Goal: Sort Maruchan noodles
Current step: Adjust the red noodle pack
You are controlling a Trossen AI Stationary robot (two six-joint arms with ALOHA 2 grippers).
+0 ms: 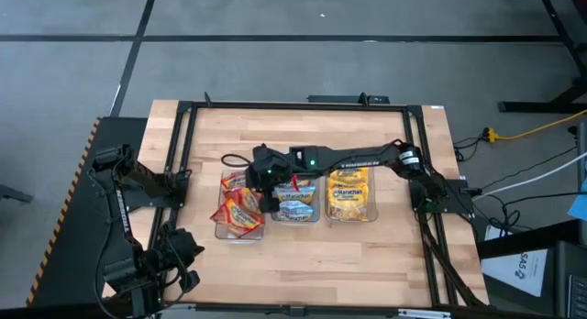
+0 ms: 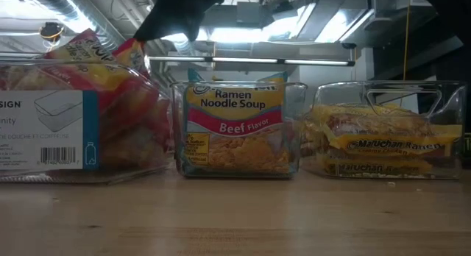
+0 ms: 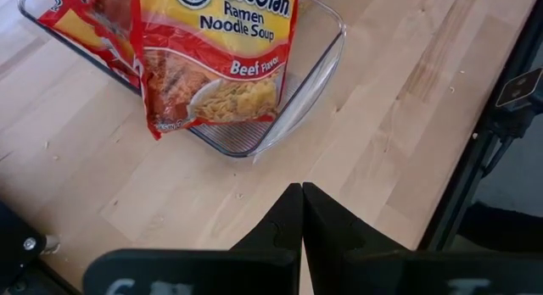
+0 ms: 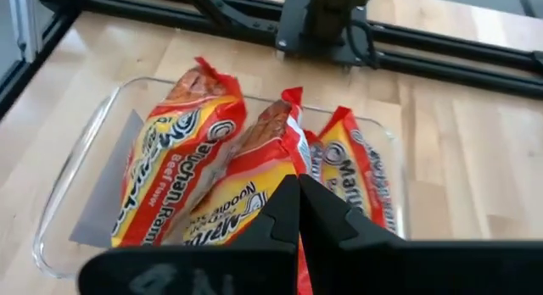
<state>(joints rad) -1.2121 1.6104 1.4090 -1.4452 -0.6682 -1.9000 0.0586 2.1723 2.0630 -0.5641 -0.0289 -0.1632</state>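
Noodles sorted by colour; right gripper point(image 4: 297, 212) pinched shut on a red packet point(image 4: 254, 185) over the left bin point(image 1: 240, 235). Lower squarely before releasing. Left gripper point(image 3: 302, 219) closed, empty.

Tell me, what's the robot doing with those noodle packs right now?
Right gripper shut over the left bin, touching a red beef packet. Left gripper shut, parked near table edge. Packets sorted in three bins. Nothing in the way.

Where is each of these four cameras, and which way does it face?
High: overhead, straight down on three bins and both arms.
Low: table height, level at the bins' fronts; an arm hangs above.
Left wrist: past the shut left gripper at the red-packet bin.
Right wrist: past the shut right gripper into that same bin.
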